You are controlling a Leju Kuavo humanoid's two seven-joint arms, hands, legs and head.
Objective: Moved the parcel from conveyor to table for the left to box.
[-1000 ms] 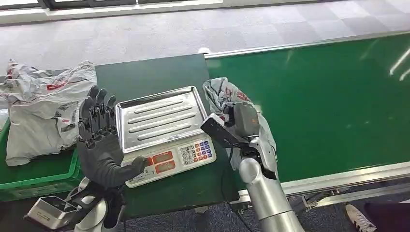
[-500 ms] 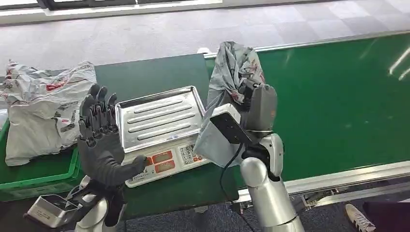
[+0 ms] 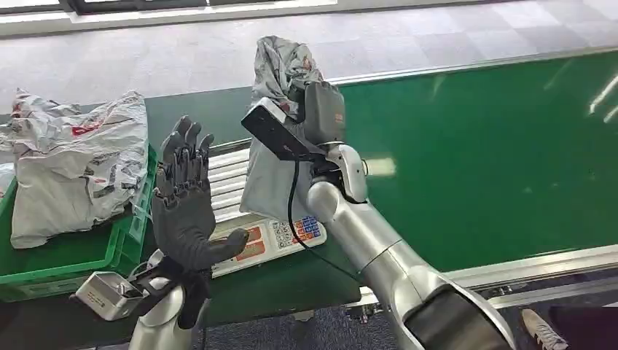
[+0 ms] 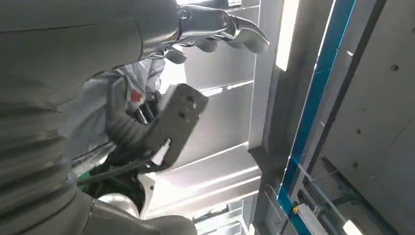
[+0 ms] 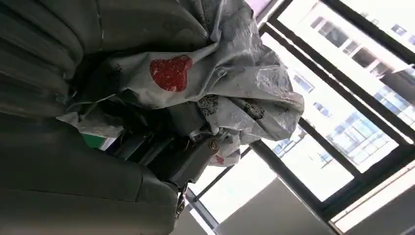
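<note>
R hand [image 3: 321,117] grips the grey parcel [image 3: 280,65], held up in the air; the bag hangs from the hand over the scale [image 3: 270,233] on the worktop [image 3: 211,109], w/ the green conveyor [image 3: 495,146] off to the hand's outer side. L hand [image 3: 186,197] is raised beside it, palm facing back, fingers spread, holding nothing, next to the green bin [image 3: 65,255] of bagged parcels [image 3: 73,160].

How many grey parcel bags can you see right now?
2. One grey parcel bag is held up by the right robot hand above the scale; the other lies in the green crate. More may be hidden beneath it.
</note>
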